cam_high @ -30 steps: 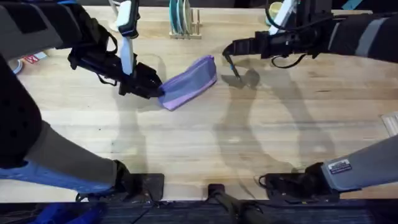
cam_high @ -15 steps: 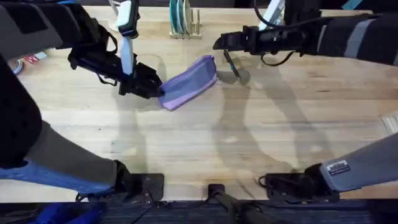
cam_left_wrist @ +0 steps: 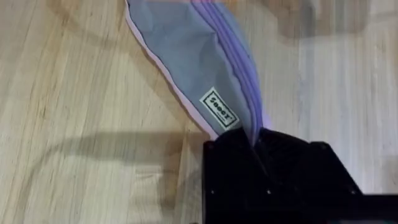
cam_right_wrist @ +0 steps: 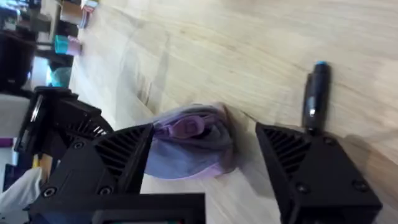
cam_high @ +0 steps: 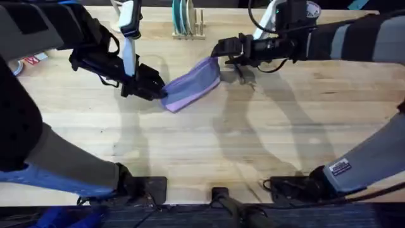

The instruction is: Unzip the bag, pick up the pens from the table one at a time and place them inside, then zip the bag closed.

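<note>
left arm reaches in low from the far-left side of the bag [cam_high: 191, 84], forearm angled down toward it. left tool [cam_high: 158, 92] is clamped tight on the bag's near-left end; the left wrist view shows the fabric tip pinched between the two black fingers [cam_left_wrist: 233, 163], with the zipper seam running away from the grip and a small white label [cam_left_wrist: 219, 108] on the bag just beside the fingers. the bag lies diagonally on the desk [cam_high: 209, 145], its far end pointing up-right.

right arm stretches across horizontally from the right side of the bag, held above the desk. right tool [cam_high: 223, 48] sits at the bag's far-right end, jaws spread wide and holding nothing. the right wrist view shows the bunched purple end of the bag [cam_right_wrist: 193, 144] in the gap between the two fingers [cam_right_wrist: 118, 160], not squeezed; i can't tell if either finger touches the fabric.

a dark pen [cam_high: 241, 71] lies on the desk just right of the bag's far end. the right wrist view shows its blue tip [cam_right_wrist: 319, 64], which the overhead view does not resolve. the overhead view also shows a dish rack [cam_high: 188, 24] on the desk beyond the bag.
</note>
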You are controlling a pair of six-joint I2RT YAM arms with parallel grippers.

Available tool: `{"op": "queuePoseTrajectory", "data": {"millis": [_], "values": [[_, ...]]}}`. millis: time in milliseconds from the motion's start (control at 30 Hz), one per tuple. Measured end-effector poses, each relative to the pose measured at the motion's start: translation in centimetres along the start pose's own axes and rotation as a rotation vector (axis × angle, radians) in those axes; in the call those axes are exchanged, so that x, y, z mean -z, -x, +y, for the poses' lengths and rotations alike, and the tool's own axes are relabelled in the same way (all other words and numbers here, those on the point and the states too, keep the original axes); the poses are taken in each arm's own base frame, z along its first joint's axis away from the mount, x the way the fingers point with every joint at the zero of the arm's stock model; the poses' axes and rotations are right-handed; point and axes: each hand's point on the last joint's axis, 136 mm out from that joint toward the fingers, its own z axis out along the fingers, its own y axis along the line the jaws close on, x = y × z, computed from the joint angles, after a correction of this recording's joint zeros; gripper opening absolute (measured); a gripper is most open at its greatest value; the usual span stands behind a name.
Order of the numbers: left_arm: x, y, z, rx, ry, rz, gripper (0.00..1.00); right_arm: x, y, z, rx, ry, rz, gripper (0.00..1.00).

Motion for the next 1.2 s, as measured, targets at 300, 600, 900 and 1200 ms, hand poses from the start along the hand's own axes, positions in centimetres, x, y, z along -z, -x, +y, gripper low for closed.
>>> {"op": "queuePoseTrajectory", "data": {"millis": [300, 600, 900, 1200], "values": [[0.0, 0.0, 0.0, 0.001, 0.000, 0.000, 0.044, -0.6, -0.4, 0.7, -0.024, 0.006, 0.015, 0.970], [0.0, 0.0, 0.0, 0.002, 0.000, -0.002, 0.043, -1.2, -0.8, 1.1, -0.052, 0.037, 0.030, 0.550], [0.0, 0.0, 0.1, 0.001, 0.002, -0.003, 0.044, -1.6, -0.6, 1.5, -0.031, 0.060, 0.024, 0.327], [0.0, 0.1, 0.1, 0.000, 0.003, -0.005, 0.044, -1.8, -0.2, 2.2, 0.002, 0.086, 0.010, 0.038]]}}
